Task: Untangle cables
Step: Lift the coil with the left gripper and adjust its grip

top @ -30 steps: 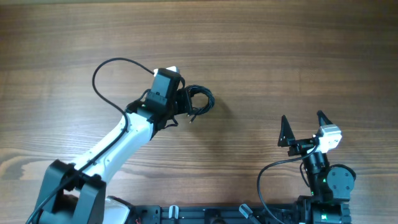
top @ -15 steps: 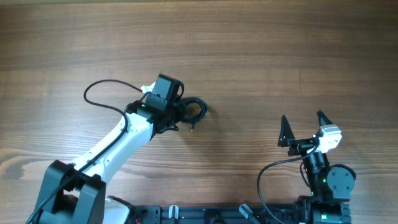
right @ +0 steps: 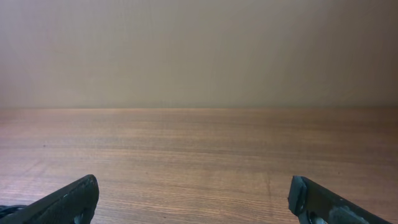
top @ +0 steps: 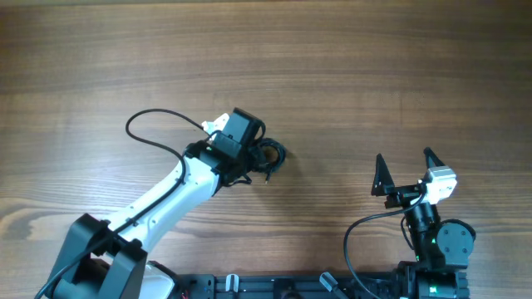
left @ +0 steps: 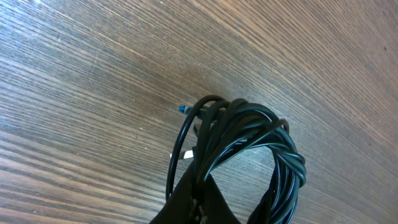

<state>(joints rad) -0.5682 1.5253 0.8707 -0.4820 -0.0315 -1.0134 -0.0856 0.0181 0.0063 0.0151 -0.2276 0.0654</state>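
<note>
Two hands: left hand (top: 256, 159) clamps the cables (top: 273, 154), shifted toward the table's near edge; right hand (top: 403, 155) stays spread wide.

The place looks like a robotics lab or test bench, not a home or shop. A broad wood-grain table (top: 374, 66) fills the overhead view, and 2 machine arms stand at its near edge. The left arm (top: 174, 184) has white and black casing, and the right arm (top: 436, 237) is folded low with a small green light (top: 431, 242) glowing on it. Both rise from a black mounting rail (top: 274, 286), and thick black leads (top: 145, 124) loop from their joints. On the wood lies a coil of thin black cables (left: 249, 143). Beyond the table's far edge, the right wrist view shows a plain beige wall (right: 199, 50).
</note>
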